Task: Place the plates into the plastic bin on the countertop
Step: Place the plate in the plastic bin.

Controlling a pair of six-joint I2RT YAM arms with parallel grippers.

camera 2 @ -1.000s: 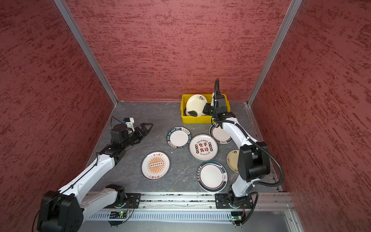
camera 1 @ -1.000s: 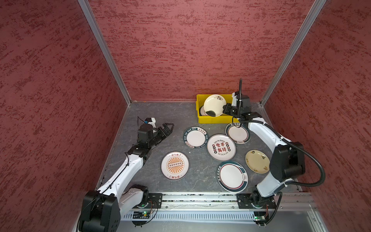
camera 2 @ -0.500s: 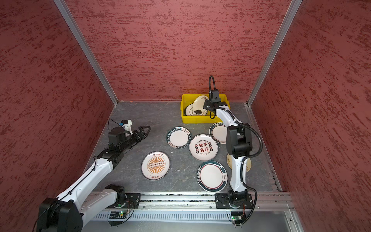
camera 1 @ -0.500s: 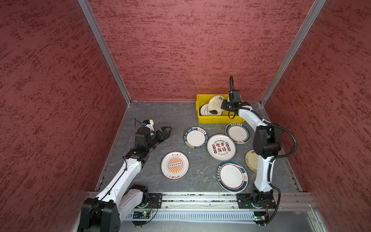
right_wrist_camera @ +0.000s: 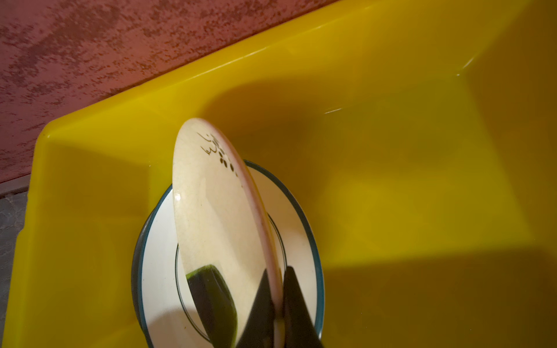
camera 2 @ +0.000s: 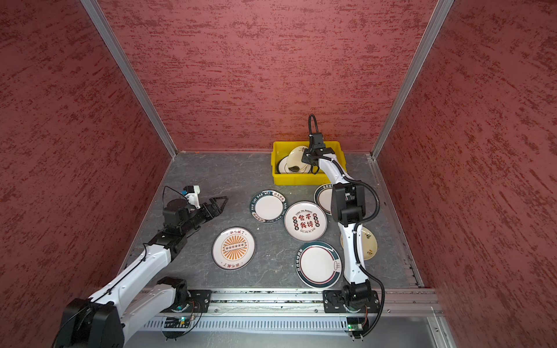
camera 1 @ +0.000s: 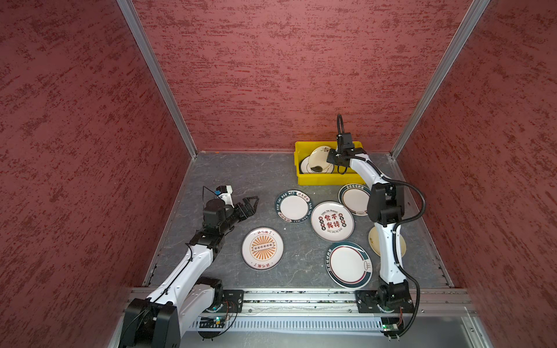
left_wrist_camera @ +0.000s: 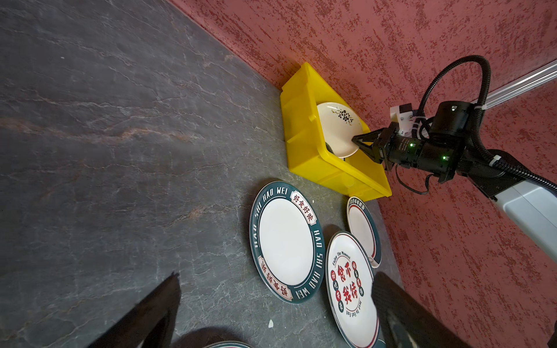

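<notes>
Over the yellow bin [camera 1: 325, 180] at one o'clock, the right gripper [right_wrist_camera: 278, 301] pinches a tilted cream plate [right_wrist_camera: 217, 211]. If dropped, it could chip the teal-rimmed plate [right_wrist_camera: 301, 229] beneath. Meanwhile the left gripper [camera 1: 250, 206] gapes empty.

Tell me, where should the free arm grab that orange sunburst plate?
Probably the rim, on the side facing the open left gripper. The sunburst plate lies flat on the countertop, so only its thin lip offers a pinch.

plates [camera 1: 332, 221] before bin [camera 1: 328, 180], plate [right_wrist_camera: 211, 211] in bin
</notes>
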